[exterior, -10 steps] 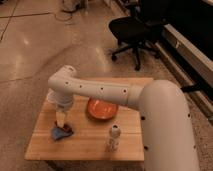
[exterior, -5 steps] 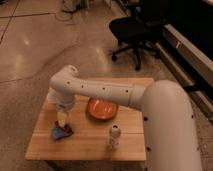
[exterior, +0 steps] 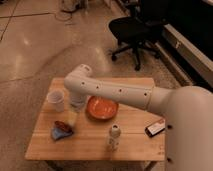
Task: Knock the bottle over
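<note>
The bottle (exterior: 114, 136) is small and whitish with a rounded white top and a dark band at the neck. It stands upright near the front edge of the wooden table (exterior: 135, 142). My white arm reaches in from the right and bends down over the table's left half. My gripper (exterior: 73, 118) hangs there, just left of the orange plate (exterior: 101, 107) and above a blue cloth (exterior: 61, 132). It is a few hands' widths left of and behind the bottle, not touching it.
A translucent white cup (exterior: 56, 100) stands at the table's left, beside the arm's wrist. A small brown-red thing lies on the blue cloth. A dark flat object with a white label (exterior: 155, 128) lies at the right edge. A black office chair (exterior: 131, 30) stands behind the table.
My arm's bend and the gripper have shifted right, toward the plate, uncovering the cup. The bottle has not moved.
</note>
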